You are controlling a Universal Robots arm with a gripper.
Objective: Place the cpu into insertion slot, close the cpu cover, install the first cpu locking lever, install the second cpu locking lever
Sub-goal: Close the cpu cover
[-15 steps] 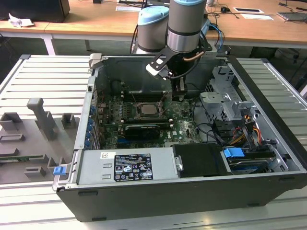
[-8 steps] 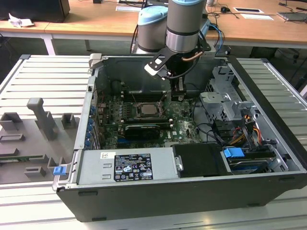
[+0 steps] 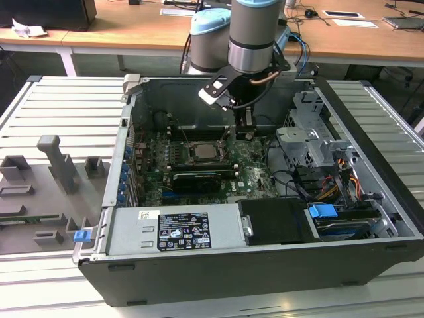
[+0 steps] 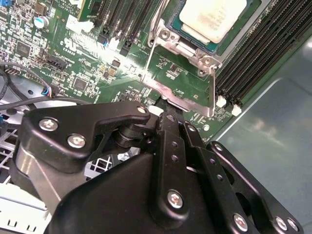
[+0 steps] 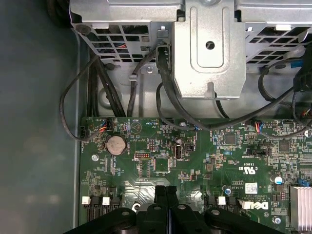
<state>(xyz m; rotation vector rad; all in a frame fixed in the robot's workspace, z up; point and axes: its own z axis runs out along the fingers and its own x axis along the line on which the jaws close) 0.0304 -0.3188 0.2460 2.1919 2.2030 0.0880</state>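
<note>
Cpu: pale silver-grey square cpu (image 4: 212, 19) seated in dark, silver-rimmed insertion slot (image 3: 213, 159).
Cover: thin silver windowed cpu cover (image 4: 191, 48) seems open, I judge.
Levers: locking levers unclear to me.
Gripper: black gripper (image 5: 166, 191) closed, empty, near the slot, on the exterior view's right.

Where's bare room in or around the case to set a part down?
Slatted table on the exterior view's right of the case is bare. Inside, bare panel beside the memory slots; cables crowd the drive cage.

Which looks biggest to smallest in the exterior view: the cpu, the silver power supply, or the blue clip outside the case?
1. power supply, by far the largest
2. cpu
3. blue clip, the smallest
</note>
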